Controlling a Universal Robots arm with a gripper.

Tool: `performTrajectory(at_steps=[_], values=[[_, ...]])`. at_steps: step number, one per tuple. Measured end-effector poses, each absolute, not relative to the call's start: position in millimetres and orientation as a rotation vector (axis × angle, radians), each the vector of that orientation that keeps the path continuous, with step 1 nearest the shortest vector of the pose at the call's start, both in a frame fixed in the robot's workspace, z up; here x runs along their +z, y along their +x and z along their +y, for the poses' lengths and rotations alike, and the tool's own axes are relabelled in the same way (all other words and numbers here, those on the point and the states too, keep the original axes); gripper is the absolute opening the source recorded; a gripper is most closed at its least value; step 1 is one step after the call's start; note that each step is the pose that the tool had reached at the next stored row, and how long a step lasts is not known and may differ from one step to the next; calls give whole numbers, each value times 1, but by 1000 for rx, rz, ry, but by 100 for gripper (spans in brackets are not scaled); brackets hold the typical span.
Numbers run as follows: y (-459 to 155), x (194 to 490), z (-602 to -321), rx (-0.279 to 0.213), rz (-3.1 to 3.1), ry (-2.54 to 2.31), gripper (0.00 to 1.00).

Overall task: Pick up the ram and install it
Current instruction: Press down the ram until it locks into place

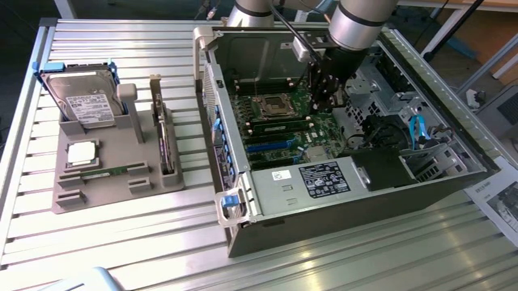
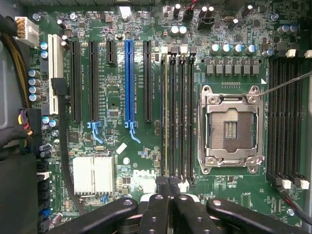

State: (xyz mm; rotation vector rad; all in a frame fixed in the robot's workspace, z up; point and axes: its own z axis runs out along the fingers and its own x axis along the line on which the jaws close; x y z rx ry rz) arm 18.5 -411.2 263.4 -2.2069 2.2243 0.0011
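1. One black two-fingered gripper [image 1: 321,104] on the silver arm hangs inside the open dark metal computer case [image 1: 421,182] in the exterior view, low over the green motherboard [image 1: 283,130].
2. You will find a long, narrow green ram strip [image 1: 104,174] lying flat in the grey plastic fixture [image 1: 73,200]. It is outside the case and well apart from the fingers.
3. The same fixture, equally far from the fingers, holds a square silver processor chip [image 1: 81,153], a silver hard drive [image 1: 85,103] standing upright and a dark expansion card [image 1: 166,145] on edge.
4. In the wrist view you see the black fingers [image 2: 158,207] pressed together, with no gap between their tips.
5. Straight out from the fingertips runs a bank of black memory slots [image 2: 183,112]. The slot in line with the tips carries a thin yellow-green edge [image 2: 165,112] that looks like a second ram seated edge-on. You cannot tell whether the tips touch it.
6. A silver processor socket [image 2: 231,129] lies to one side of the fingers, and a blue expansion slot [image 2: 128,80] to the other.
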Motion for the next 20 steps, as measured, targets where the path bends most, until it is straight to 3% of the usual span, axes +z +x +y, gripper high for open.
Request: performTrajectory(at_steps=[20], values=[[22, 249, -411, 1, 2224, -2207, 10]])
